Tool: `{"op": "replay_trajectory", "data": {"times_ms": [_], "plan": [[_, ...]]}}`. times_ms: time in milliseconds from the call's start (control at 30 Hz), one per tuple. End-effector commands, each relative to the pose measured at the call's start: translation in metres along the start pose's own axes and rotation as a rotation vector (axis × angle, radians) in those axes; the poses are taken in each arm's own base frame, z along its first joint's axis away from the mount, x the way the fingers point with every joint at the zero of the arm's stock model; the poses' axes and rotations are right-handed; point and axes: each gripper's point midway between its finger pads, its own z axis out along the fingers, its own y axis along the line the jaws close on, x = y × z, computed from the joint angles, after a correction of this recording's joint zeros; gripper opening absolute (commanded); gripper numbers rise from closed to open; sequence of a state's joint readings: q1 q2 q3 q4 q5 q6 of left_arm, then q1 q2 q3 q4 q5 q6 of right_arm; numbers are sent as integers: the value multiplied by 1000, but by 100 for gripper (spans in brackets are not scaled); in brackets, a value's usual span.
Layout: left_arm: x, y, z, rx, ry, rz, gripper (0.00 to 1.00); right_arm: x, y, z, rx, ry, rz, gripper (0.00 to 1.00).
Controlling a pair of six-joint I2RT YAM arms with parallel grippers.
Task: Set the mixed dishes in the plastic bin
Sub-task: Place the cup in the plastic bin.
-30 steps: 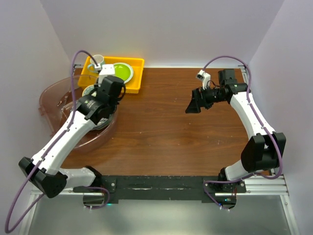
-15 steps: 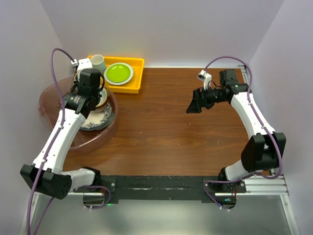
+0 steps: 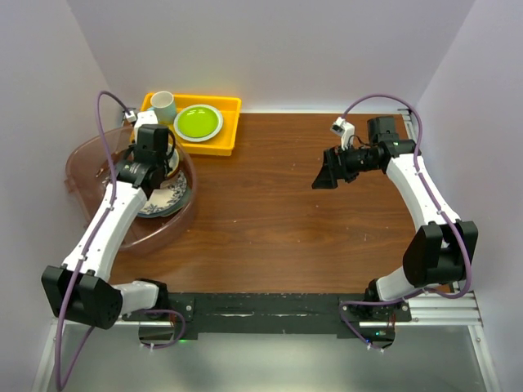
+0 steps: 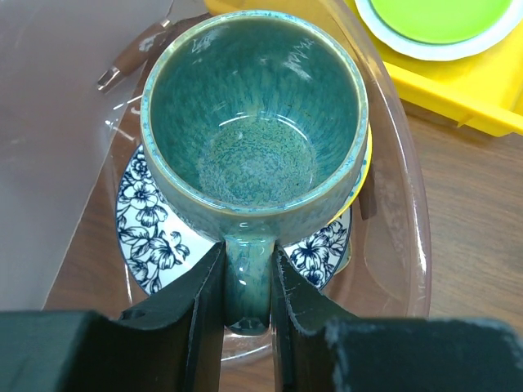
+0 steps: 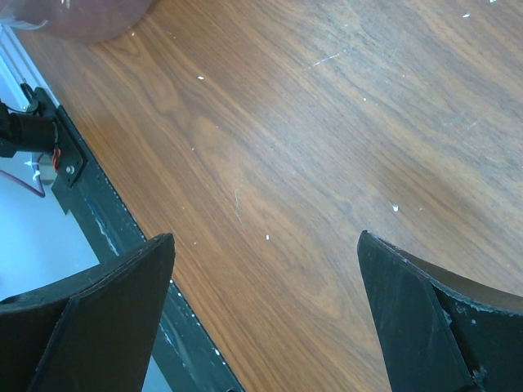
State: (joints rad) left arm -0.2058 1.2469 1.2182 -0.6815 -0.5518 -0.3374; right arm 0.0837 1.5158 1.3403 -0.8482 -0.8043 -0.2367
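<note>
Teal glaze marks the mug [image 4: 255, 139], upright inside the rim of the plastic bin [image 4: 402, 220] and above a blue-flowered plate [image 4: 151, 224] lying on the bin's floor. A yellow-tan edge shows under the mug's right side. I cannot tell whether the mug's base rests on it or hangs just above. The left gripper [image 4: 248, 298] is clamped on the mug's handle, one finger on each side.

The step looks like setting the mug down. It is probably best to lower it straight and level until something bears the base. The jaws should part only enough to free the handle, then back out along the handle's line and rise, so that nothing nudges the mug or catches the bin wall. If the mug is perched on a rim, it may tip on release.

The left arm reaches forward over the bin's near wall, its wrist angled down toward the bin's middle. Well apart from the bin, the right gripper [image 3: 323, 175] hovers above the wooden surface [image 5: 327, 122], spread wide and holding nothing. Just behind the bin is a yellow tray [image 3: 225, 131].
</note>
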Motion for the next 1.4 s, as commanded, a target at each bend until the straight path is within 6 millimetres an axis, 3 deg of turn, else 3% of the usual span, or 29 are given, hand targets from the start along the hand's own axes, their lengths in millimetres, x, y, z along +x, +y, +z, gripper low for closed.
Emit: {"op": "replay_trajectory", "data": {"times_ms": [0, 300, 467, 500, 667, 700, 900, 1367], "plan": [[-49, -5, 0, 23, -181, -109, 0, -7, 4, -3, -20, -32, -39, 98], [-30, -6, 18, 8, -144, -90, 1, -7, 4, -3, -21, -32, -38, 98], [-22, -5, 22, 4, -123, -92, 22, -6, 3, -4, -20, -32, -37, 98], [-22, -5, 22, 5, -124, -96, 32, -6, 3, -3, -21, -33, -35, 98], [-27, -3, 16, 6, -125, -103, 54, -7, 3, -4, -20, -36, -39, 98], [-29, -2, 14, 5, -126, -107, 62, -7, 3, -4, -19, -34, -39, 98], [-35, -1, 1, 32, -132, -125, 78, -7, 2, -7, -8, -40, -45, 98], [-55, -2, -38, 145, -161, -148, 100, -13, -2, -17, 36, -52, -81, 98]]}}
